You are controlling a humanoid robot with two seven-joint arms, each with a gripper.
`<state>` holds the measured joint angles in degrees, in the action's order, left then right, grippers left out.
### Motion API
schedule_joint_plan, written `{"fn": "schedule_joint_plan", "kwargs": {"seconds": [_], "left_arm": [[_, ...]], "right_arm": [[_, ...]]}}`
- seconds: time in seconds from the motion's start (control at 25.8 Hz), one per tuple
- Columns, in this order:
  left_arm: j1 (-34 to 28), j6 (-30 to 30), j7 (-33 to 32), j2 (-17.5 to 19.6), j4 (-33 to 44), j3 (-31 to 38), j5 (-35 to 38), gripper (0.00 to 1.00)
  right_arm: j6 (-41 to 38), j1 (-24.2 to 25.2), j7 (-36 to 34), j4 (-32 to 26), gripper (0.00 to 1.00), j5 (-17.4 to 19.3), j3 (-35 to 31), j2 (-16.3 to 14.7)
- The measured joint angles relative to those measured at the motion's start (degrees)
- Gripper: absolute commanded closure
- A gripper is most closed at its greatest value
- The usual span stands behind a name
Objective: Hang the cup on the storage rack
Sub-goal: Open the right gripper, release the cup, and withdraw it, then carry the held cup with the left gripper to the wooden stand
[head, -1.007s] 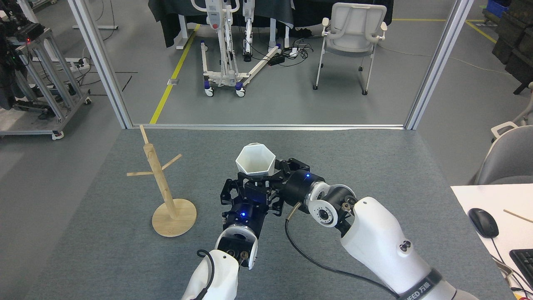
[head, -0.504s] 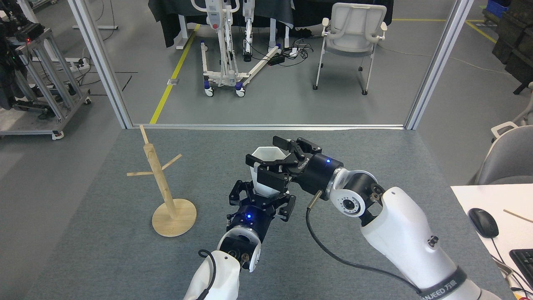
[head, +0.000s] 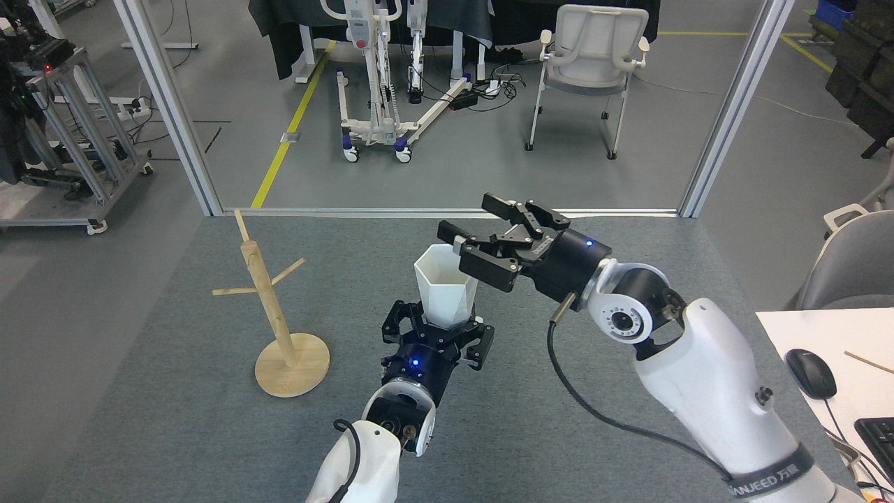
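The white faceted cup [head: 445, 290] stands upright above the grey table mat, rim up. Its narrow base sits between the fingers of my left gripper [head: 436, 327], which is shut on it from the near side. My right gripper [head: 469, 222] hovers open just right of the cup's rim and slightly above it, holding nothing. The wooden storage rack [head: 269, 300] stands to the left of the cup on its round base [head: 292, 365]. Its thin pegs are bare.
The grey table mat [head: 209, 433] ends at a metal frame [head: 447, 211] along the back. A white desk [head: 838, 363] with a mouse [head: 810, 372] and a keyboard [head: 878, 436] lies at the right. Chairs and equipment stand on the floor beyond.
My right gripper has let go of the cup and risen back to the right. The cup now rests in my left gripper, at about the same height as before.
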<state>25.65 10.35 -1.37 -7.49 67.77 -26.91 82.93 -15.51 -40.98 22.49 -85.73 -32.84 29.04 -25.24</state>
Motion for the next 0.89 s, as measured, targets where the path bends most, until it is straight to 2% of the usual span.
{"fn": "schedule_joint_plan", "kwargs": {"seconds": [0.08,0.19,0.27,0.35,0.46,0.58,0.7,0.77,0.89], "left_arm": [[-0.57,-0.4,0.52,0.14,0.49,-0.01,0.88,0.89],[-1.58,-0.4,1.02,0.43,1.81,0.01,2.77,0.9],[-2.53,-0.53,1.49,0.7,3.38,0.02,3.96,0.9],[-3.77,-0.53,2.3,1.53,5.76,0.07,4.88,0.91],[-5.67,-0.04,3.47,3.62,9.86,0.17,5.66,0.94],[-7.85,0.35,4.92,5.54,13.66,0.39,6.28,0.95],[-10.36,0.91,7.11,6.65,16.26,0.57,7.87,0.95],[-12.01,1.5,8.8,7.29,17.83,0.72,9.19,0.95],[-14.75,2.49,11.05,8.1,20.01,1.67,10.46,0.95]], "right_arm": [[0.78,0.43,-0.39,1.64,0.02,-0.14,-2.54,-1.68],[2.58,2.46,-3.29,7.77,0.02,-1.34,-5.83,-3.2],[5.31,4.29,-8.09,12.83,0.02,-4.81,-6.98,-3.41],[10.26,6.12,-14.36,17.25,0.02,-10.13,-7.58,-3.13],[19.52,9.69,-21.08,20.25,0.02,-16.22,-7.61,-1.67],[26.54,14.26,-25.24,19.19,0.01,-22.11,-7.47,-0.56],[29.96,20.47,-28.96,15.21,0.01,-28.98,-8.32,0.09],[30.86,24.1,-31.09,12.95,0.01,-31.99,-9.65,0.32],[31.01,26.97,-32.23,11.56,0.01,-34.17,-10.99,0.45]]}}
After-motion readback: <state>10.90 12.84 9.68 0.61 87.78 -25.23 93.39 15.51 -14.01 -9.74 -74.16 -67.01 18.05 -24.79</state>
